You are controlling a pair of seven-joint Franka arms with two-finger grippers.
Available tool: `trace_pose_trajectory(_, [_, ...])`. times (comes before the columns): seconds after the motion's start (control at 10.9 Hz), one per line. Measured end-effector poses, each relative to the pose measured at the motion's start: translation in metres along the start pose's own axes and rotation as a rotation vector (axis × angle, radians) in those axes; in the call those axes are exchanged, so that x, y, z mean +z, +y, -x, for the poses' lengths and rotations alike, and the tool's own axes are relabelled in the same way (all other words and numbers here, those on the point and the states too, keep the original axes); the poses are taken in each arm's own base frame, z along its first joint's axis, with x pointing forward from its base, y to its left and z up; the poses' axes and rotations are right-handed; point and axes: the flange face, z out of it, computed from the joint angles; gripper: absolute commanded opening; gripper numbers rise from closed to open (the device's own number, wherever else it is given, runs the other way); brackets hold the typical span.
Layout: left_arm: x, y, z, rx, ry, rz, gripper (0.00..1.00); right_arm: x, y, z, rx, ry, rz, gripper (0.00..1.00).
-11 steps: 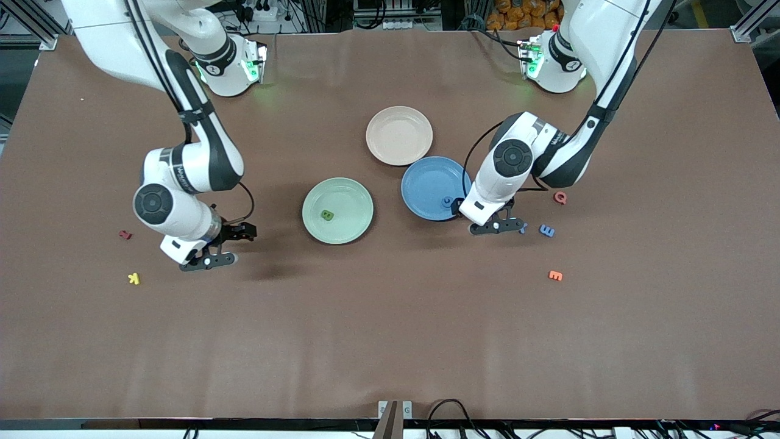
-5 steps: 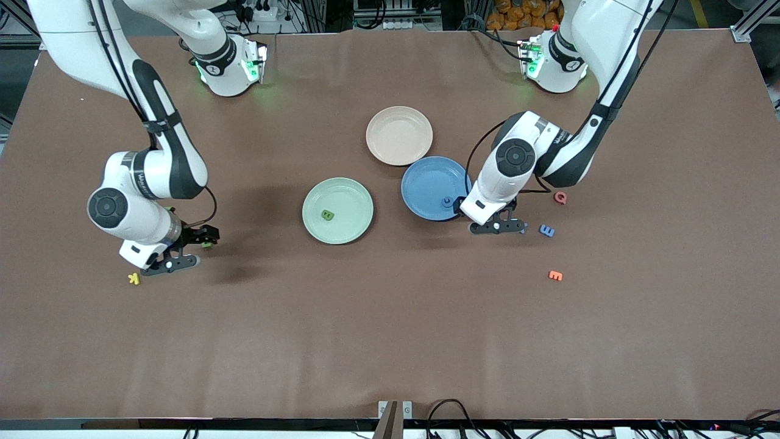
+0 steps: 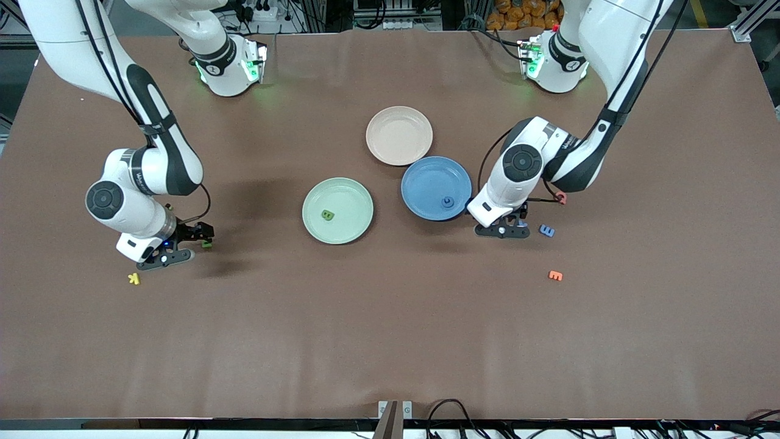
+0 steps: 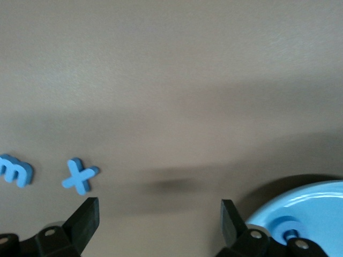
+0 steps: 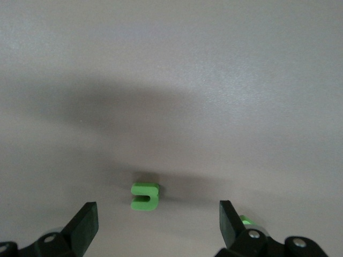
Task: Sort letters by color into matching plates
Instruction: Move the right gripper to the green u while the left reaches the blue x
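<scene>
The pale green plate [image 3: 354, 200] holds one green letter [image 3: 328, 214]. The blue plate [image 3: 426, 178] holds one blue letter [image 3: 448, 202]. My right gripper [image 3: 194, 239] is open, low over the table toward the right arm's end, with a green letter [image 5: 145, 196] just ahead of its open jaws [image 5: 158, 222]; a second green bit [image 5: 246, 220] lies beside one finger. My left gripper [image 3: 518, 221] is open and empty [image 4: 159, 219] beside the blue plate [image 4: 316, 201]. A blue X [image 4: 79, 175] and a blue E [image 3: 547, 231] lie on the table beside it.
A beige-pink plate [image 3: 399, 135] stands farther from the front camera than the blue plate, touching it. A yellow letter [image 3: 134, 278] lies near the right gripper. An orange letter [image 3: 555, 275] and a red letter [image 3: 560, 198], partly hidden by the left arm, lie near the blue E.
My right arm has swung away from the green plate toward its own end of the table and now hangs over the green letter. My left gripper has shifted slightly toward the blue letters.
</scene>
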Motion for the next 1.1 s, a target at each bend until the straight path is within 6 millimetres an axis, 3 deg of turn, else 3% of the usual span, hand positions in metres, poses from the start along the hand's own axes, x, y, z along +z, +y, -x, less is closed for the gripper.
trace_pose_trajectory(0.37, [0.006, -0.022, -0.008, 0.154, 0.004, -0.031, 1.00, 0.021, -0.009, 0.018, -0.007, 0.025, 0.002, 1.00])
trace_pose_trajectory(0.83, [0.009, -0.061, -0.021, 0.274, 0.014, -0.021, 1.00, 0.022, -0.012, 0.018, -0.012, 0.035, 0.002, 1.00])
trace_pose_trajectory(1.1, [0.021, -0.085, -0.021, 0.335, 0.041, 0.000, 1.00, 0.031, -0.014, 0.019, -0.015, 0.041, 0.004, 1.00])
